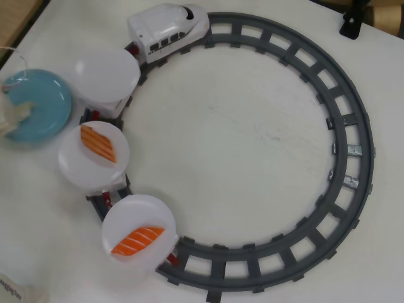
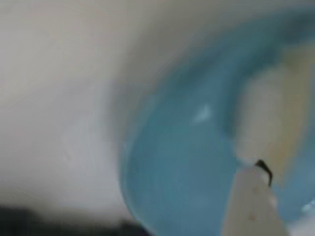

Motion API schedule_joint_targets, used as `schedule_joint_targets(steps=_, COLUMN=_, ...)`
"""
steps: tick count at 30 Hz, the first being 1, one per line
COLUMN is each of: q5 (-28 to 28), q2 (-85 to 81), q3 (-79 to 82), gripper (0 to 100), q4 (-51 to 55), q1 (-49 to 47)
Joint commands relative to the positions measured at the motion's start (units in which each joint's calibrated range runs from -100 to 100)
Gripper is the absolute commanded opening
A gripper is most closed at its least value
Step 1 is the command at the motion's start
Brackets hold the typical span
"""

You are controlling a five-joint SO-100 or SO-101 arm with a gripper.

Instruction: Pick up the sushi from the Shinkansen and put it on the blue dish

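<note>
The Shinkansen (image 1: 167, 28) stands on the track at the top left, pulling cars topped with round white plates. The plate nearest it (image 1: 107, 72) is bare. The blue dish (image 1: 44, 95) lies left of the train in the overhead view and fills the blurred wrist view (image 2: 182, 162). My pale gripper (image 1: 16, 117) hangs over the dish's left part at the picture edge. In the wrist view a cream oblong, the sushi (image 2: 275, 118), lies over the dish just past one white fingertip (image 2: 251, 206). I cannot tell whether it is held or resting.
Two orange striped salmon nigiri sit on the other white plates (image 1: 98, 142) (image 1: 137, 240). The grey circular track (image 1: 353, 151) takes up the middle and right of the table. A black stand (image 1: 351, 22) is at the top right.
</note>
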Motion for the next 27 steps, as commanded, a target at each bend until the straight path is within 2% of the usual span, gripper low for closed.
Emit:
schedule_joint_targets(steps=1, q5=-0.4, q2=-9.2, q3=-10.5, gripper=21, q4=6.8, q1=1.0)
schedule_joint_targets(steps=6, q5=-0.3, q2=-16.2, q3=-14.1, gripper=20, q4=18.8, q1=1.2)
schedule_joint_targets(steps=11, q5=-3.2, q2=-27.2, q3=-4.8, gripper=19, q4=20.3, q1=3.4)
schedule_joint_targets(steps=16, q5=-6.1, q2=-48.5, q3=17.4, gripper=3, q4=14.3, q1=3.0)
schedule_joint_targets(steps=22, q5=-6.4, q2=-73.1, q3=52.2, gripper=3, q4=4.8, q1=3.0)
schedule_joint_targets(steps=27, q5=-6.5, q2=-90.7, q3=74.1, gripper=3, q4=-1.3, q1=2.9)
